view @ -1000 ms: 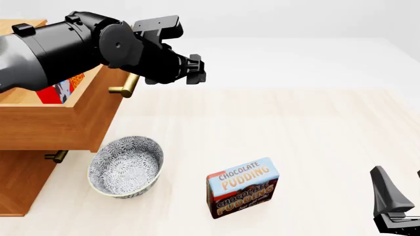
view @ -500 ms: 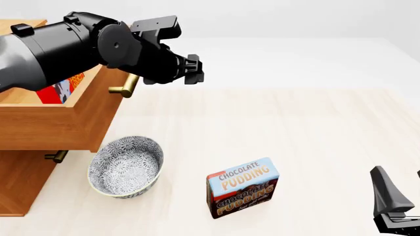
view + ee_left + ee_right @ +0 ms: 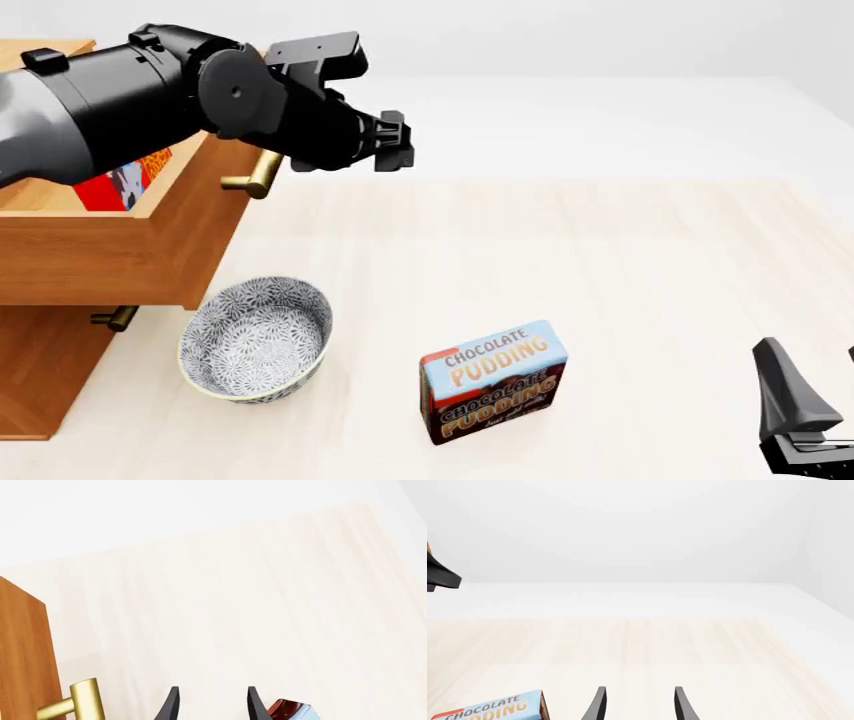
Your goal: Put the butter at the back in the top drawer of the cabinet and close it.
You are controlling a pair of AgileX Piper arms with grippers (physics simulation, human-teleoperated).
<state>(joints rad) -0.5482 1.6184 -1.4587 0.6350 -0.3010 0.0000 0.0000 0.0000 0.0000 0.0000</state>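
Note:
The cabinet (image 3: 38, 372) stands at the front view's left edge with its top drawer (image 3: 107, 262) pulled out. The red butter (image 3: 118, 185) lies inside that drawer, partly hidden behind my left arm. My left gripper (image 3: 396, 140) hovers open and empty above the table, just right of the drawer's brass handle (image 3: 254, 178). In the left wrist view the left gripper (image 3: 212, 690) holds nothing, with the handle (image 3: 75, 704) and drawer front (image 3: 23, 655) beside it. My right gripper (image 3: 809, 360) sits low at the near right, and the right wrist view shows it (image 3: 639, 690) open.
A patterned bowl (image 3: 256, 338) sits on the table in front of the cabinet. A Chocolate Pudding box (image 3: 494, 380) stands to its right, and its top also shows in the right wrist view (image 3: 490, 711). A lower drawer's handle (image 3: 116, 318) pokes out beneath the open drawer.
My left gripper has edged very slightly left, toward the drawer handle. Nothing else has moved.

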